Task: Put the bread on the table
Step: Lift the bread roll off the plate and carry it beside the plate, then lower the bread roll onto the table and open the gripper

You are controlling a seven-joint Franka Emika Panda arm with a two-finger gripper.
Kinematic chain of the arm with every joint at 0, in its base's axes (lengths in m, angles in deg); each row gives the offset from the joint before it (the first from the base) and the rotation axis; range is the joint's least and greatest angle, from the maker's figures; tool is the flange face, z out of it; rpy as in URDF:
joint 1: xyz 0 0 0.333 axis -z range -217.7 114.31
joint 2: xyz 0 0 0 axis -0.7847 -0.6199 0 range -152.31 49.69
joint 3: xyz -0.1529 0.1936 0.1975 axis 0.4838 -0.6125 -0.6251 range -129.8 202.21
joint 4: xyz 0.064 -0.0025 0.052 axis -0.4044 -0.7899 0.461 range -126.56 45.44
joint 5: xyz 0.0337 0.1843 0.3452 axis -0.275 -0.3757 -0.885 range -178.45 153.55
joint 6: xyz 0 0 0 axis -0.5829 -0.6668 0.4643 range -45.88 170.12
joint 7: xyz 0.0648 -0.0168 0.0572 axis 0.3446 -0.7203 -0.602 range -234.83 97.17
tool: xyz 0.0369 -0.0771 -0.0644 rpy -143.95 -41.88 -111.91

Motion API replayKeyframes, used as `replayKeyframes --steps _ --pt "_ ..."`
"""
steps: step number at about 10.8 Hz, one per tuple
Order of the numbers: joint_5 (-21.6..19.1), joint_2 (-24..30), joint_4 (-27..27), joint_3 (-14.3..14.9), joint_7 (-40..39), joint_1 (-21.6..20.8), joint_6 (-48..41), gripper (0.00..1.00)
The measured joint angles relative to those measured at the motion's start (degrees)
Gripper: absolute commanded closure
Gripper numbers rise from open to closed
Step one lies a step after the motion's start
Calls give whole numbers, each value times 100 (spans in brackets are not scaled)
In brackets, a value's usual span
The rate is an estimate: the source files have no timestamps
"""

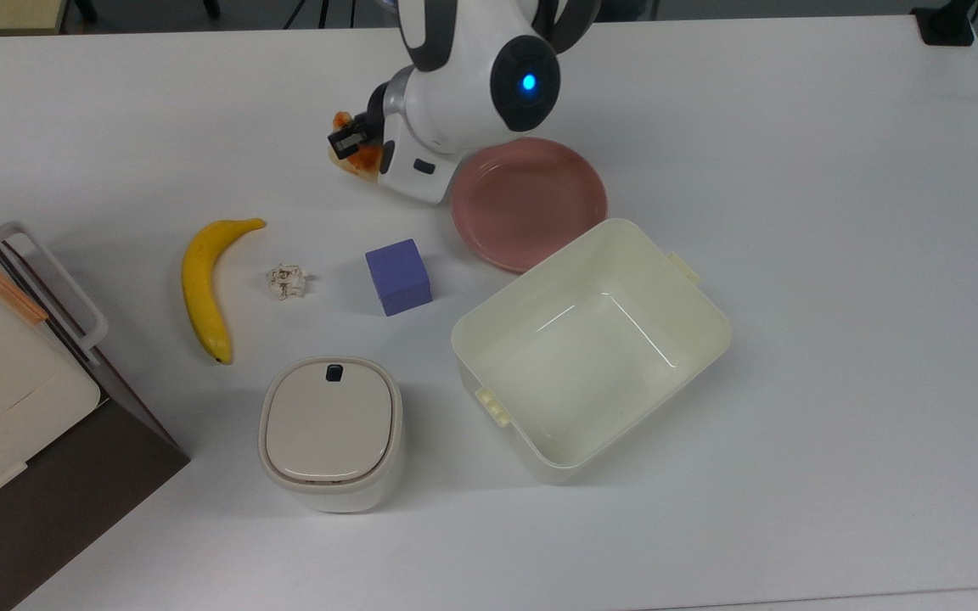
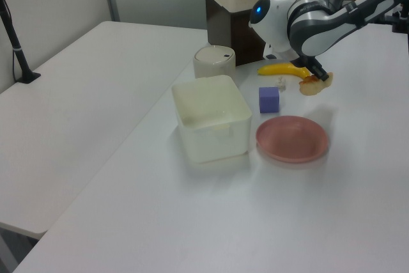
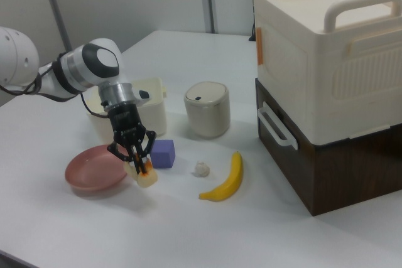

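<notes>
The bread point(image 1: 356, 159), orange-brown on top with pale sides, hangs tilted in my gripper point(image 1: 350, 141), which is shut on its upper part. It is over the white table point(image 1: 795, 170), to the top view's left of the pink plate point(image 1: 531, 199). In the right view the bread point(image 3: 146, 177) sits under the gripper point(image 3: 139, 162), between the plate point(image 3: 93, 171) and the purple cube point(image 3: 164, 153). It does not touch the table. In the left view the bread point(image 2: 311, 87) is beyond the plate point(image 2: 292, 139), with the gripper point(image 2: 321, 76) on it.
A purple cube point(image 1: 398, 276), a crumpled paper scrap point(image 1: 286, 281) and a yellow banana point(image 1: 205, 284) lie in a row. An open white bin point(image 1: 591, 339) and a lidded small can point(image 1: 330, 433) stand nearer the front. A large box point(image 3: 326, 86) fills the top view's left edge.
</notes>
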State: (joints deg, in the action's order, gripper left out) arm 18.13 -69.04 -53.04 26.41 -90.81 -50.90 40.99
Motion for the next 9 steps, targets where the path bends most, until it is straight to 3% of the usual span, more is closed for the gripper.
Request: replayKeyframes --steps 6,7,9 --pt "344 -399 -318 1 1 262 541 100" --pt "363 -458 -319 1 2 306 640 96" --pt "366 -486 -314 1 2 392 743 0"
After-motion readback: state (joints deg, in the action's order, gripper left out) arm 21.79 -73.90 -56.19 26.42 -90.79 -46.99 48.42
